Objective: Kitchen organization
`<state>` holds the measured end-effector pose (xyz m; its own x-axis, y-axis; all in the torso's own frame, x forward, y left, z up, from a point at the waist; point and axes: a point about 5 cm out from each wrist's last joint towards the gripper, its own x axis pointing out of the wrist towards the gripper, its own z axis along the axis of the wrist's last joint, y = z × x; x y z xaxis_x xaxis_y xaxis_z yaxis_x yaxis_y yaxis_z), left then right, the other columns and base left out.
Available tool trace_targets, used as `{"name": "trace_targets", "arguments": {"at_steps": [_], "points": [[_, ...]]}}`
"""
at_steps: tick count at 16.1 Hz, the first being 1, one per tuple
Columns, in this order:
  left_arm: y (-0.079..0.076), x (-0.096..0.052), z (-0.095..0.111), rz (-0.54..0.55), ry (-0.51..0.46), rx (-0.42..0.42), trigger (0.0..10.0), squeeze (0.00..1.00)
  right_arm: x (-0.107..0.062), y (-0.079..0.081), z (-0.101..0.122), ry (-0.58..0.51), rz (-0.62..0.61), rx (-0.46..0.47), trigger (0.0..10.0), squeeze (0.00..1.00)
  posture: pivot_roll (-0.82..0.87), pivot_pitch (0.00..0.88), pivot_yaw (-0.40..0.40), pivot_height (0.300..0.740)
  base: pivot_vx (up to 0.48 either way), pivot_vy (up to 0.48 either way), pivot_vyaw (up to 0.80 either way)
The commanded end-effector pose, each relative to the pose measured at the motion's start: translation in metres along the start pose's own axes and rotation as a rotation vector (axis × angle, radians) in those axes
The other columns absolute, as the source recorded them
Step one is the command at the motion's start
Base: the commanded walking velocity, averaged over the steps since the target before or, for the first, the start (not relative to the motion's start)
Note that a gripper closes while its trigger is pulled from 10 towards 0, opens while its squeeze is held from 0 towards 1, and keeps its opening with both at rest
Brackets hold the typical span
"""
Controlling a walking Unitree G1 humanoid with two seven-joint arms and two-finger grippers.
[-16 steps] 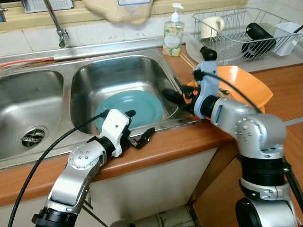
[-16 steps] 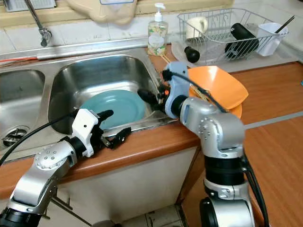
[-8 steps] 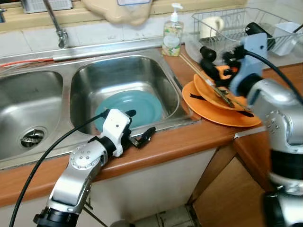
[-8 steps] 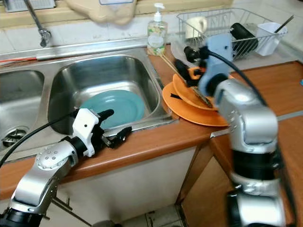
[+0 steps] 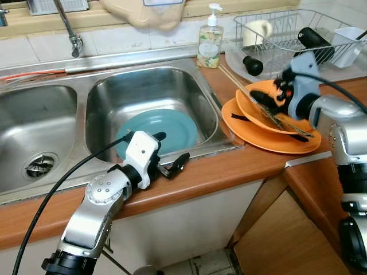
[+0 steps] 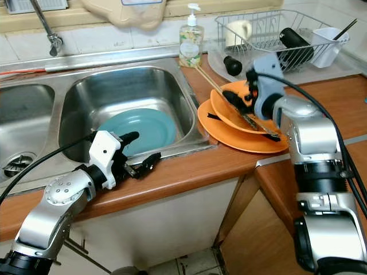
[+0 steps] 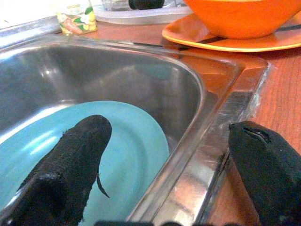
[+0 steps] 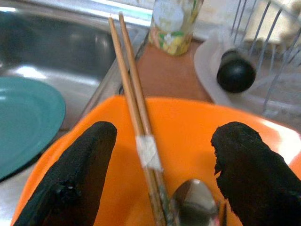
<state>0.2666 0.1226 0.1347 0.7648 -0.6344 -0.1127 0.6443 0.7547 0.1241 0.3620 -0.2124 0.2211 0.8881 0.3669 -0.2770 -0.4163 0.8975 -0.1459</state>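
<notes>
Right gripper [image 8: 157,174] hovers over orange bowl [image 5: 269,109], jaws apart.
Left gripper [image 7: 169,165], also spread, straddles the sink's [image 5: 215,146] front rim above teal plate [image 5: 166,129].

A brown wooden countertop [image 5: 218,172] holds a double stainless steel sink [image 5: 69,120] set into it. A teal plate [image 5: 166,129] lies tilted in the right basin. Right of the sink, an orange plate [image 5: 258,137] rests on the wood. Behind it, near the tiled wall, stand a soap dispenser [image 5: 210,41] and a wire dish rack [image 5: 287,34] on a clear tray.
</notes>
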Motion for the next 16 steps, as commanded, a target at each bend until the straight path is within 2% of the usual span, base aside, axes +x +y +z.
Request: {"name": "trace_targets", "arguments": {"at_steps": [1, 5, 6, 7, 8, 11, 12, 16], "points": [[0.0, 0.002, 0.007, -0.005, -0.018, 0.024, 10.0, 0.09, 0.0, -0.001, 0.009, -0.023, 0.014, -0.03, 10.0, 0.0, -0.02, 0.0, 0.037, 0.74, 0.0, 0.0, 0.0], [0.0, 0.002, 0.009, -0.024, -0.021, 0.033, 10.0, 0.05, 0.01, -0.012, 0.003, 0.072, 0.07, -0.043, 10.0, 0.0, -0.02, 0.0, 0.04, 0.74, 0.0, 0.0, 0.0], [0.0, 0.003, 0.009, -0.027, -0.021, 0.034, 10.0, 0.04, 0.012, -0.013, 0.002, 0.095, 0.1, -0.059, 9.6, 0.0, -0.02, 0.0, 0.04, 0.74, 0.0, 0.0, 0.0], [0.0, 0.003, 0.01, -0.028, -0.021, 0.035, 10.0, 0.04, 0.013, -0.014, 0.001, 0.106, 0.109, -0.062, 7.8, 0.0, -0.02, 0.0, 0.038, 0.74, 0.0, 0.0, 0.0], [0.0, 0.004, 0.01, -0.028, -0.022, 0.036, 10.0, 0.04, 0.015, -0.015, 0.001, 0.113, 0.131, -0.054, 3.7, 0.0, -0.02, 0.0, 0.035, 0.74, 0.0, 0.0, 0.0], [0.0, 0.004, 0.009, -0.025, -0.021, 0.037, 10.0, 0.04, 0.019, -0.018, -0.001, 0.139, 0.162, -0.066, 0.3, 0.0, -0.02, 0.0, 0.03, 0.74, 0.0, 0.0, 0.0], [0.0, 0.004, 0.009, -0.023, -0.021, 0.037, 10.0, 0.04, 0.02, -0.018, -0.002, 0.146, 0.17, -0.066, 0.0, 0.0, -0.02, 0.0, 0.029, 0.74, 0.0, 0.0, 0.0], [-0.001, 0.004, 0.009, -0.021, -0.02, 0.037, 10.0, 0.04, 0.022, -0.019, -0.007, 0.163, 0.181, -0.065, 0.0, 0.0, -0.01, 0.0, 0.026, 0.74, 0.0, 0.0, 0.0]]}}
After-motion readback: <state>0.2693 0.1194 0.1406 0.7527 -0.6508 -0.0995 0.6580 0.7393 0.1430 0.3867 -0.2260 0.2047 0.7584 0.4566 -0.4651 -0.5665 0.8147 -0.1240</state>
